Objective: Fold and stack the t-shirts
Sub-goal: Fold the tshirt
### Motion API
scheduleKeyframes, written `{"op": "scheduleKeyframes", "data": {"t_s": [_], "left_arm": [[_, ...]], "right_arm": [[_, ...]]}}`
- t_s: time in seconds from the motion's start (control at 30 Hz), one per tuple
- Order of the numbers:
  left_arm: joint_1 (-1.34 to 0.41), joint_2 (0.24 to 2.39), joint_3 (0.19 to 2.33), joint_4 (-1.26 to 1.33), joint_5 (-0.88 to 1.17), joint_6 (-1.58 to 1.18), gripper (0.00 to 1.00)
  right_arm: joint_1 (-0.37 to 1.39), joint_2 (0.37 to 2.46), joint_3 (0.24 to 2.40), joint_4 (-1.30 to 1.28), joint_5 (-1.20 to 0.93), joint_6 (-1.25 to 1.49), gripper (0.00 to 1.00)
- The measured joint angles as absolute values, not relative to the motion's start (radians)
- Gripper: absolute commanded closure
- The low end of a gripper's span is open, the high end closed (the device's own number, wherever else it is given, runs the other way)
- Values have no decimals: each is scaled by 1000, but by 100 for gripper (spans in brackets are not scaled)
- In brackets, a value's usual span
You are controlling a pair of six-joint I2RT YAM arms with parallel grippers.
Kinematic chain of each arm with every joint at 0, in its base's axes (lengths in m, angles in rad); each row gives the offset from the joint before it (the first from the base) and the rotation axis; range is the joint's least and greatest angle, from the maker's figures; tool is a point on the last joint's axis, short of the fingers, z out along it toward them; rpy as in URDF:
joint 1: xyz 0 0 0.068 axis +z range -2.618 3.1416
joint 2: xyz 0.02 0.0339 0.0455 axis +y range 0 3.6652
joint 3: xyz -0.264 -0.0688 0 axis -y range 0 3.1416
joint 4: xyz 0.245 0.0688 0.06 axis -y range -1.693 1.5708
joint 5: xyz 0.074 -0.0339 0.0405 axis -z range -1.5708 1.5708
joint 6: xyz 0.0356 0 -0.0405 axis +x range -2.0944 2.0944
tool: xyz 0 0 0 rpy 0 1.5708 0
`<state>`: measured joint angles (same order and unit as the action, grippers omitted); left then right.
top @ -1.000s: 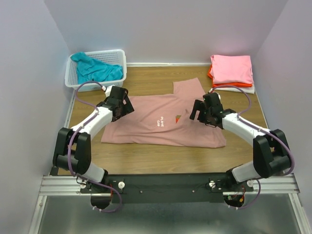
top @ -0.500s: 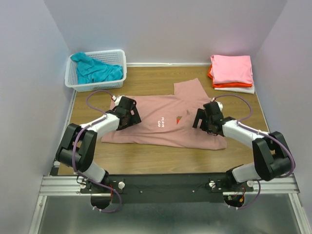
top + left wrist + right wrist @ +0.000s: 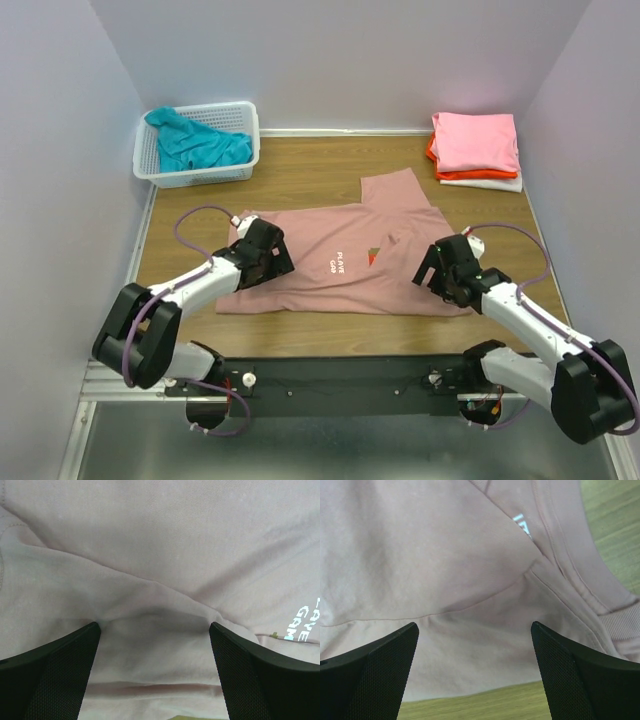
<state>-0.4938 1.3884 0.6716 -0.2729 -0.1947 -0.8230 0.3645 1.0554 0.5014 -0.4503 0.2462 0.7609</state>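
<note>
table: pink shirt under left end effector, right end effector

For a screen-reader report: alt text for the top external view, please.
A dusty-pink t-shirt lies spread on a table, the left gripper and right gripper low over its two ends. A teal shirt sits in a white basket far left; folded shirts are stacked far right.

A lab test booth: plain lilac walls box in a wooden table with an aluminium rail.
</note>
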Motion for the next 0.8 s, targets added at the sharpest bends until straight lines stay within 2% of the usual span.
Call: {"op": "scheduleKeyframes", "data": {"t_s": [0.27,0.47,0.67,0.73,0.8], "left_arm": [[-500,1254,636,-438,-179,-858,2],[-467,1266,845,-507,-267,-834,2],[-279,1413,1029,-439,-304,-764,2],[-231,1499,1082,-426,-318,-744,5],[-212,1567,1126,-420,-319,-728,14]], "right_arm": [[364,1015,525,-525,239,763,0],[364,976,656,-524,241,699,0],[364,960,693,-521,251,646,0],[364,960,693,-522,255,634,0],[364,960,693,-522,260,625,0]]}}
